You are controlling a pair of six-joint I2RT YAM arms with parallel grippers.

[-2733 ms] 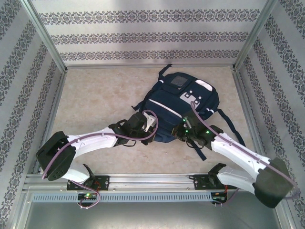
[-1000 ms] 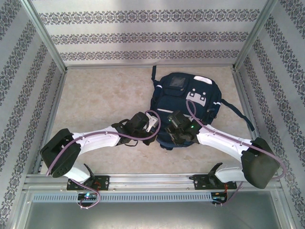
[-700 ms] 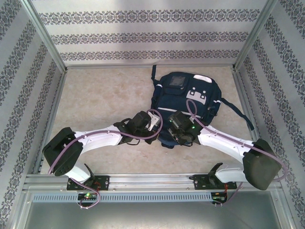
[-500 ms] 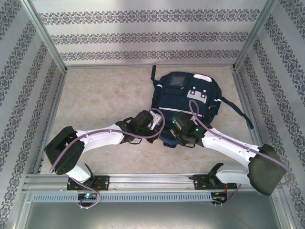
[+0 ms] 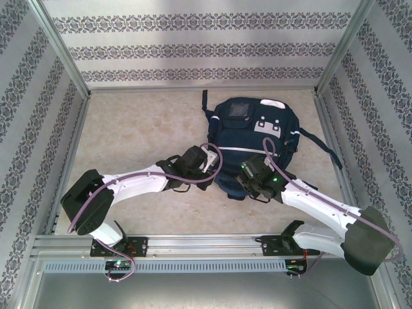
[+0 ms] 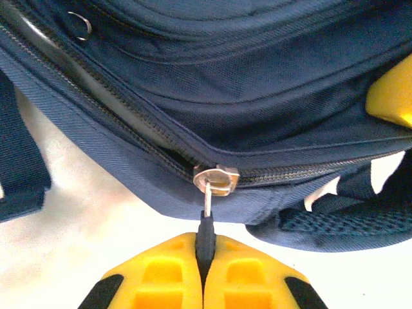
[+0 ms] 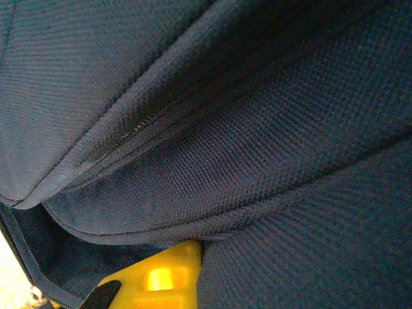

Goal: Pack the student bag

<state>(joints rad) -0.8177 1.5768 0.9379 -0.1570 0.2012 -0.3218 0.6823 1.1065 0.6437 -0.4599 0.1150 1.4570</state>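
The student bag, a navy backpack with white patches, lies front-up at the back right of the table. My left gripper is at its near left edge. In the left wrist view the yellow jaws are shut on the black tab of the zipper pull, which hangs from the metal slider. The zipper gapes left of the slider and is closed to its right. My right gripper presses into the bag's near edge. One yellow finger shows, and a fold of navy fabric is pinched beside it and covers the other finger.
A dark shoulder strap trails right from the bag towards the right frame rail. A second strap lies at its upper left. A yellow fingertip of the right gripper shows beside the bag. Patterned walls enclose the beige table.
The bag has turned and slid a little towards the back right. The left gripper has moved right, up to the bag's edge. The right gripper has shifted right along the near edge.
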